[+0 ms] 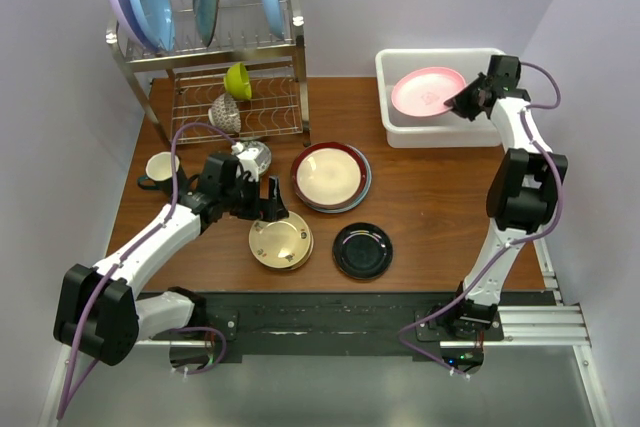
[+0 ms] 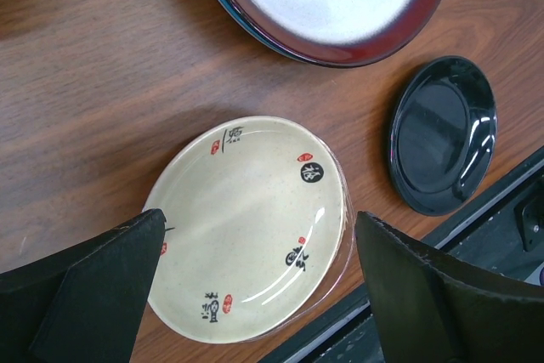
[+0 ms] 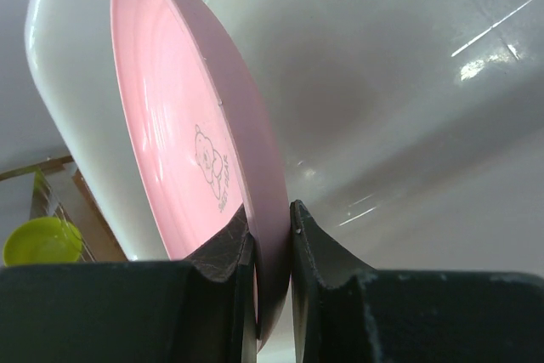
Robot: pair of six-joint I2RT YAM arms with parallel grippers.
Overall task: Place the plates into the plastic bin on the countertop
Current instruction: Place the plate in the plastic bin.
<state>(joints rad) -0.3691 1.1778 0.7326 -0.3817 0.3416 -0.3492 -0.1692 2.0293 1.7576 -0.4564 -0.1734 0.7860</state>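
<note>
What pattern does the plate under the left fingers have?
The plate is cream with black characters and small red marks, clearest in the left wrist view.

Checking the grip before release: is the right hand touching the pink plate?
Touching. The right wrist view shows the right hand shut on the rim of the pink plate, pressed against both faces with no gap.

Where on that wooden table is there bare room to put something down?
Bare countertop lies between the black plate, the plastic bin and the right arm. The left half is crowded: rack, mug, tan plates, maroon-rimmed stack.
</note>
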